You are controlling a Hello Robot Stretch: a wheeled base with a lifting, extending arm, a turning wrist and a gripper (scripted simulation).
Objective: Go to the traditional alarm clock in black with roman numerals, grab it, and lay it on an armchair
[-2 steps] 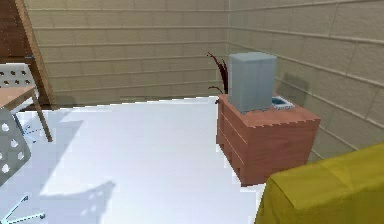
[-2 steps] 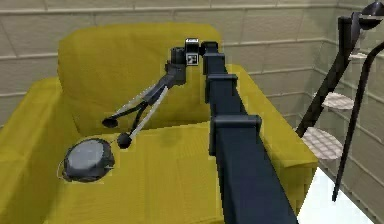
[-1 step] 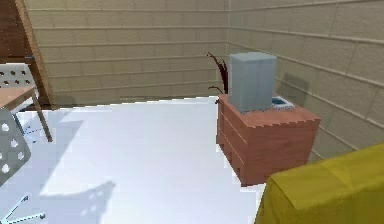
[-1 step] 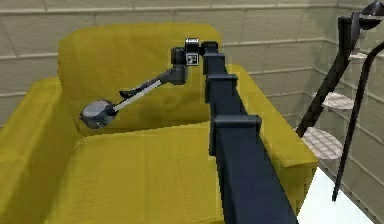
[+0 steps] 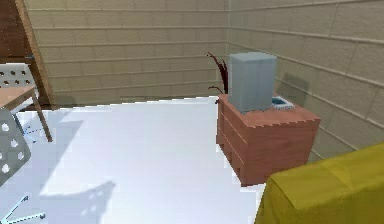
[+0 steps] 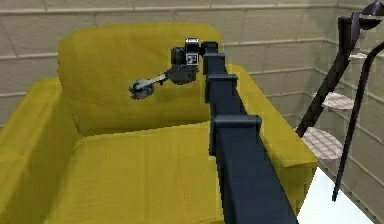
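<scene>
Arm side view: a broad yellow armchair [image 6: 110,160] takes up most of the frame. The robot's dark square arm [image 6: 240,150] rises from the bottom edge, right of centre, and reaches up over the seat cushion toward the backrest. At its far end, just left of the upper centre, the gripper [image 6: 142,90] points left. A small dark blob [image 6: 136,93] sits at the fingertips, above the seat and in front of the backrest. It is too small to name with certainty, though it is probably the alarm clock. I cannot tell whether the pincer is open, closed or gripping the blob. At the right edge stands a dark metal frame with pale steps [image 6: 335,110].

Forward view: a brick-red chest [image 5: 265,140] stands right of centre on a pale floor, with a grey box [image 5: 252,75] on top. A white chair [image 5: 15,80] is at the left edge.

Handling, as a judgement: a traditional alarm clock is likely light and rigid, with a smooth rounded case and a breakable glass face. The firmest hold would be across the sides of the body, not on the face or the bells. On a soft cushion it may tip or roll, so it should be lowered close to the seat.
</scene>
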